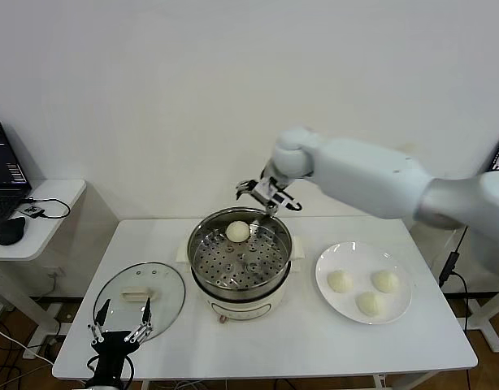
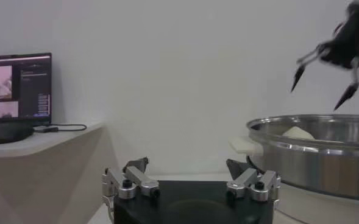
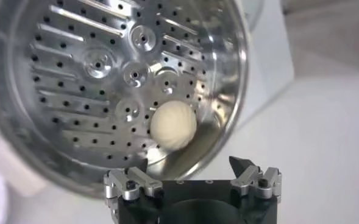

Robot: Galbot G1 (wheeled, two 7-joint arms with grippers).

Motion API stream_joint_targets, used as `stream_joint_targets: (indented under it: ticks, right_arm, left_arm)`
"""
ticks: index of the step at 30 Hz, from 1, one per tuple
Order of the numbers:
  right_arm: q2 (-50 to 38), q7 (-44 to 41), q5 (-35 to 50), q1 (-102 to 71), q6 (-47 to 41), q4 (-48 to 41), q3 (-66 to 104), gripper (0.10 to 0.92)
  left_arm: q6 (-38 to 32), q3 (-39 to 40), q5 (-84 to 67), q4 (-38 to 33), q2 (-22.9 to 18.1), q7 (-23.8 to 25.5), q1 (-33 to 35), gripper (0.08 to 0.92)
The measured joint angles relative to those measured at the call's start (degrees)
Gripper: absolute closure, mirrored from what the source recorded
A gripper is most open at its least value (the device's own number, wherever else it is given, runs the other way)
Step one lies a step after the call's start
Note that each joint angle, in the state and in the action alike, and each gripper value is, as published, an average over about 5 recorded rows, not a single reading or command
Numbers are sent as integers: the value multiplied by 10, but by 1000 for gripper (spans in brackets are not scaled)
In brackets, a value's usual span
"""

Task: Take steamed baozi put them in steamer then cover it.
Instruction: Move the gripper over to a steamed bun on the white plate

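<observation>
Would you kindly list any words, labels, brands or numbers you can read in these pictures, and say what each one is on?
No text can be read.
Laptop screen on the side table: lines of text, too small and blurred to read.
Steamer, glass lid and plate: no markings visible.

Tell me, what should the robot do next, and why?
Probably swing the right gripper over to the plate for another bun. It hangs open and empty above the steamer, where one baozi already sits on the tray. Three baozi remain on the plate, and the glass lid lies on the table by the open left gripper.
</observation>
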Motion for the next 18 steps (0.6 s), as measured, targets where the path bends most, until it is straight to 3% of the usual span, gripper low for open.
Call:
stream_joint_targets:
  ticks: [10, 18]
  right_arm:
    - [-186, -23, 13, -30, -81, 111, 4, 202]
    - [-261, -24, -27, -121, -106, 133, 48, 203]
  left_arm:
    - [20, 0, 0, -1, 10, -1, -6, 177]
    - [29, -1, 1, 3, 9, -1, -11, 177]
